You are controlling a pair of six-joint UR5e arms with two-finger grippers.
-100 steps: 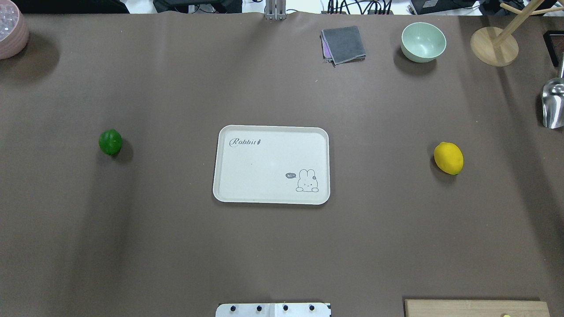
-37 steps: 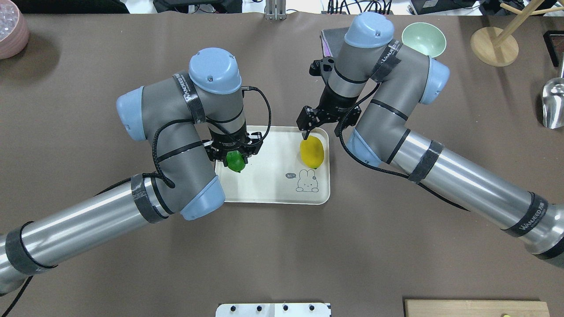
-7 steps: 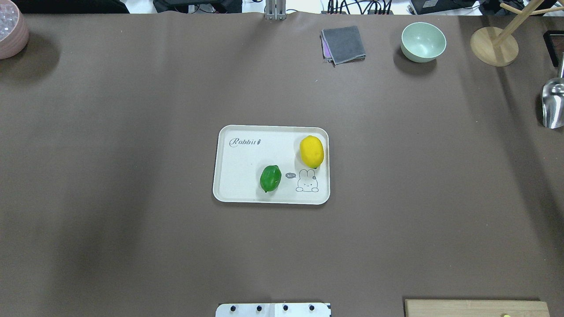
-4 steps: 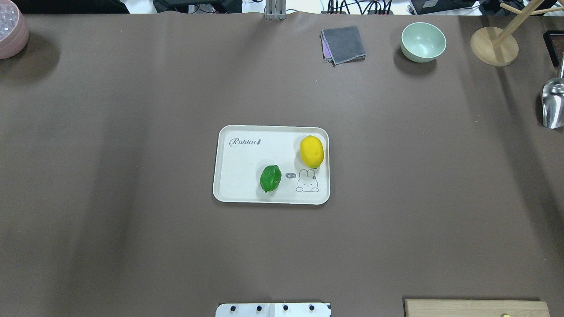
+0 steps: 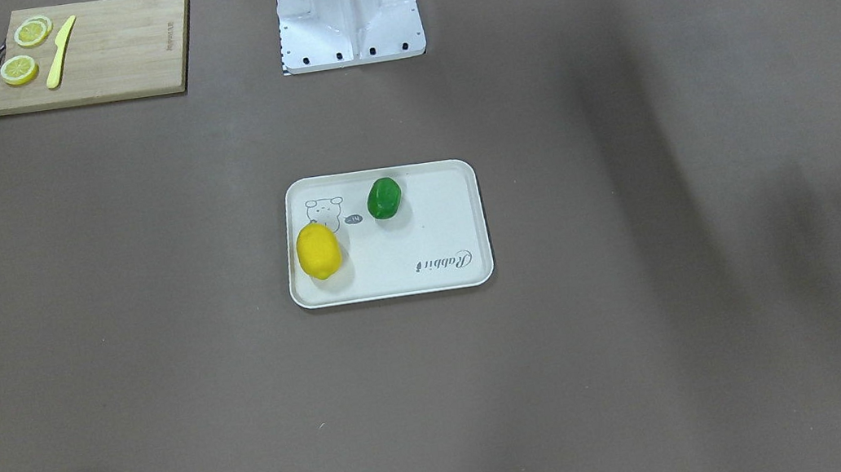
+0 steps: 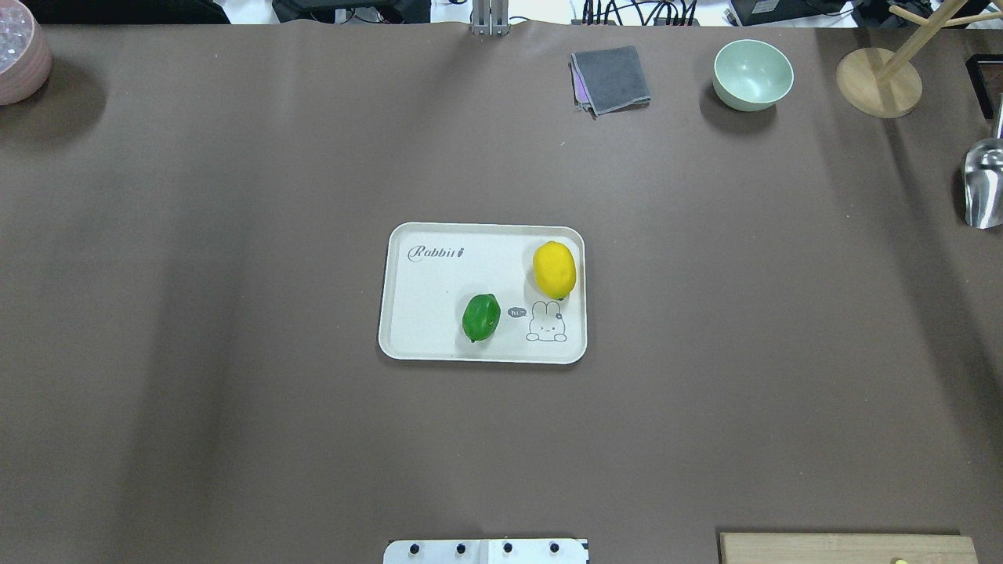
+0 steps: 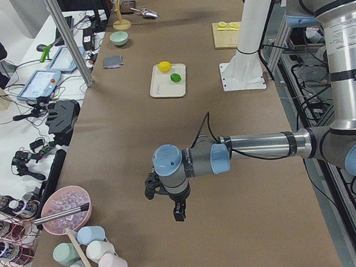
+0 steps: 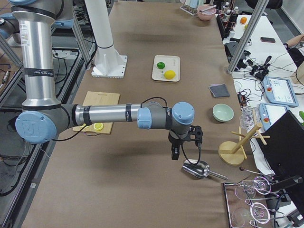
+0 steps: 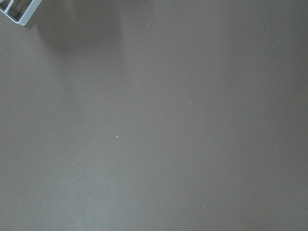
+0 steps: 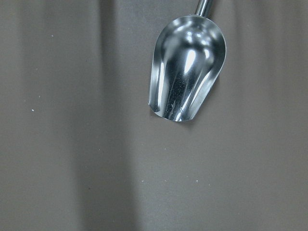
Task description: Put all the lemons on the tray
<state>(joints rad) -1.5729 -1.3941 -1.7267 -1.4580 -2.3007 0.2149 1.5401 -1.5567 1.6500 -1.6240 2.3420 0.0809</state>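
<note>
Well apart from pincers (image 7: 171, 206) (image 8: 182, 147), both lemons (image 6: 554, 269) (image 6: 481, 317) lie on tray (image 6: 423, 309)

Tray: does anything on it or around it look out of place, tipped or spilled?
Nothing stands out. The yellow lemon and the green lemon both lie inside the rim of the tray, apart from each other. The tray sits flat on the table, and nothing is spilled.

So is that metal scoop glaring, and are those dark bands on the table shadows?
Right wrist view: the metal scoop shows bright glare streaks. Front-facing view: wide soft shadows band the table; the yellow lemon and green lemon cast faint ones on the tray. Left wrist view: plain brown surface, dimmer top left.
</note>
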